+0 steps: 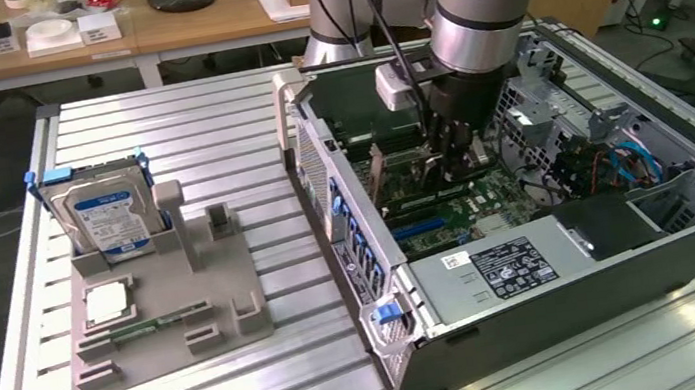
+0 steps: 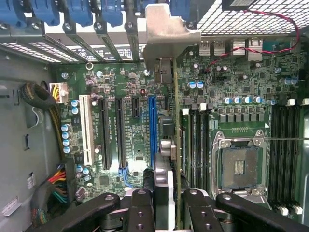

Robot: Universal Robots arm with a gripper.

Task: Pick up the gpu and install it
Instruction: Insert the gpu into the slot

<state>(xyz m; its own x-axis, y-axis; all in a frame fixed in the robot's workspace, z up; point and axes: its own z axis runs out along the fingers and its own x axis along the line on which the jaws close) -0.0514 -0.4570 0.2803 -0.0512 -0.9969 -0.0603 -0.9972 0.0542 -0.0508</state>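
In the wrist view the gpu (image 2: pixel 176 125) is seen edge-on as a thin green board. Its silver end bracket (image 2: pixel 166 34) reaches the case's rear slot openings. My gripper (image 2: pixel 169 212) is shut on the card, with black fingers (image 2: pixel 142 205) pressed on either side of it. The card hangs over the motherboard (image 2: pixel 135 159), just beside the long blue slot (image 2: pixel 152 128); whether it is seated I cannot tell. In the exterior view my gripper (image 1: pixel 457 155) reaches down into the open computer case (image 1: pixel 528 232), with the gpu (image 1: pixel 424 163) below it.
A grey fixture (image 1: pixel 161 310) on the exterior view's left holds a silver hard drive (image 1: pixel 108 211) and a narrow memory stick (image 1: pixel 136 331). Inside the case are the power supply (image 1: pixel 506 270), the CPU socket (image 2: pixel 240 166), black slots (image 2: pixel 105 130), a white slot (image 2: pixel 87 130) and cable bundles (image 2: pixel 53 186).
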